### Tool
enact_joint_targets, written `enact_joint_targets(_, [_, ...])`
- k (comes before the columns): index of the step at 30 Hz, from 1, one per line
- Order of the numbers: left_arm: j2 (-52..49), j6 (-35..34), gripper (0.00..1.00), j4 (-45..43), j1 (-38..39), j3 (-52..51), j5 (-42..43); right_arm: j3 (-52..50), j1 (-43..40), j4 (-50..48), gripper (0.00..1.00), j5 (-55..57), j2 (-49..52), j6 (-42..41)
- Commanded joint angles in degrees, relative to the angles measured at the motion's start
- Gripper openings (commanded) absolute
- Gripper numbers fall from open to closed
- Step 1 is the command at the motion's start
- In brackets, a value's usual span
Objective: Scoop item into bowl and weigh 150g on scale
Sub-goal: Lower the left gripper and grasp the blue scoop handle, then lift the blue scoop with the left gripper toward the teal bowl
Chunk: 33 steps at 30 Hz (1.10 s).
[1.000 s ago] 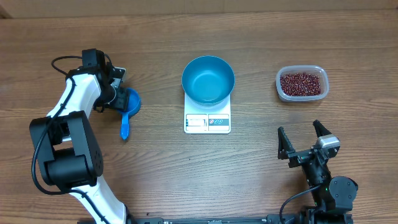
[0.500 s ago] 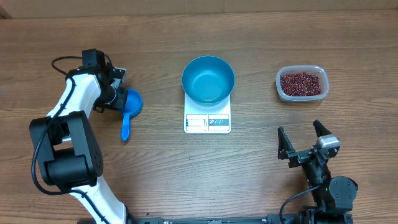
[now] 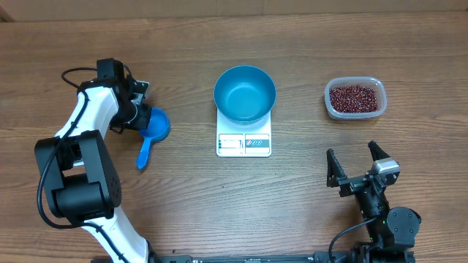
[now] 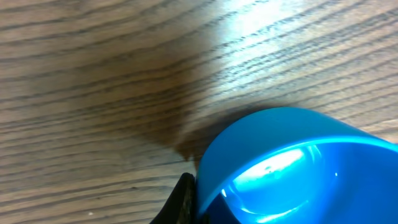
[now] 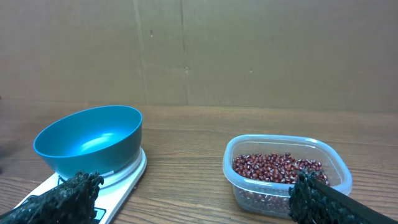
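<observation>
You have the bowl (image 3: pixel 245 95) on the scale (image 3: pixel 243 144); scoop (image 3: pixel 156 124) at its 9 o'clock, tub (image 3: pixel 330 108) of beans (image 3: pixel 355 97) at 3.

The bowl (image 3: pixel 244 93) is round, deep and bright blue. It stands upright and empty on the scale (image 3: pixel 243 144), covering its 12 o'clock part. The scale is flat, white and square, with its display window and button strip bare along the 6 o'clock edge. The beans (image 3: pixel 355 97), small, oval and dark red-brown, lie heaped in a clear tub (image 3: pixel 355 116) at the bowl's 3 o'clock, well apart.
</observation>
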<state>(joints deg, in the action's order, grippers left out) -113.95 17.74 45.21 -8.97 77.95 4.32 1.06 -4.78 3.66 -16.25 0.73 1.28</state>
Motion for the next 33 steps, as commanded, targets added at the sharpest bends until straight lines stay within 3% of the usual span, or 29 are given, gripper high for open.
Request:
enact_joint_targets(1, [-0.33, -0.2, 0.04, 0.24, 0.11, -0.04, 4.85, -0.61, 0.31, -0.31, 1.0, 0.11, -0.55, 0.5])
enact_joint_targets(8, [-0.26, -4.37, 0.04, 3.02, 0.11, 3.58, 8.44, -0.61, 0.31, -0.31, 1.0, 0.11, -0.55, 0.5])
enact_joint_targets(19, [-0.22, -5.79, 0.04, 20.87, 0.26, 22.38, 8.09, -0.61, 0.31, -0.31, 1.0, 0.11, -0.55, 0.5])
enact_joint_targets(25, [2.47, -9.14, 0.04, 25.42, 2.32, 29.38, 3.1, -0.61, 0.31, -0.31, 1.0, 0.11, -0.55, 0.5])
enact_joint_targets(33, [9.75, -15.61, 0.04, 26.47, 8.57, 30.71, -8.72, -0.61, 0.31, -0.31, 1.0, 0.11, -0.55, 0.5])
